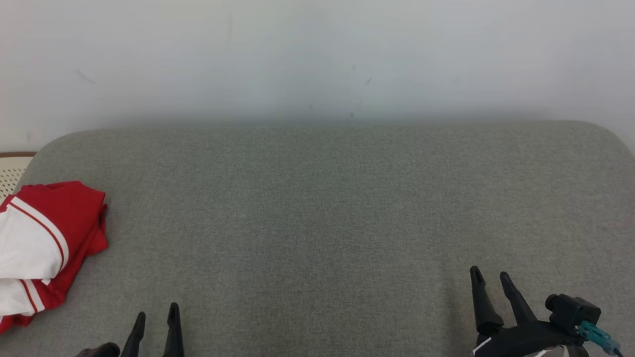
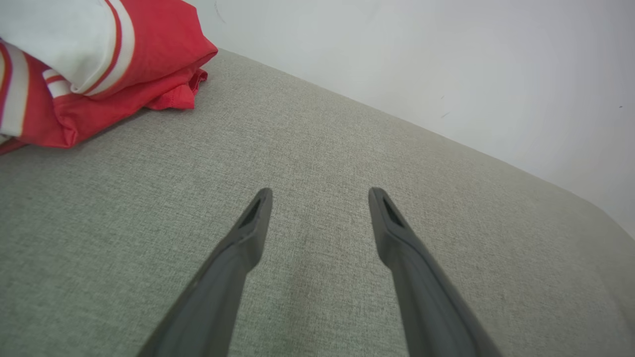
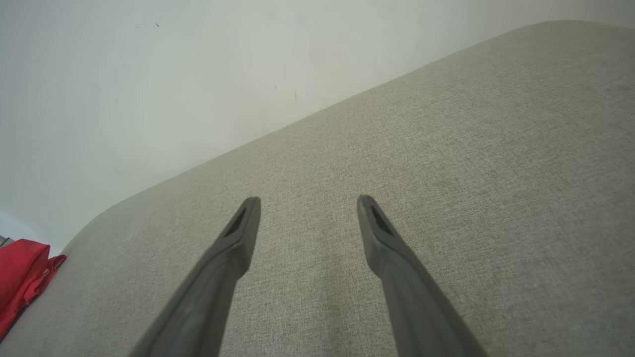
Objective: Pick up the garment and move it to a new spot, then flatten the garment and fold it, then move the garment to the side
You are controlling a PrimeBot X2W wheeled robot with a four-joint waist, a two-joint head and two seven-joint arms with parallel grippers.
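The garment (image 1: 44, 243) is red with white panels and red stripes, lying folded in a thick stack at the far left edge of the grey fabric surface (image 1: 317, 208). The left wrist view has the garment (image 2: 89, 69) at its upper left; the right wrist view catches a red corner of the garment (image 3: 22, 267) at its far left. My left gripper (image 1: 157, 314) stands open at the lower left, to the right of the garment and apart from it. Over bare fabric at the lower right, my right gripper (image 1: 491, 273) is open too. Nothing lies between either pair of fingers.
A pale wall (image 1: 317, 54) rises directly behind the surface's far edge. A perforated cream panel with a brown rim (image 1: 12, 171) shows past the rounded far left corner. The surface's right corner curves away at the upper right.
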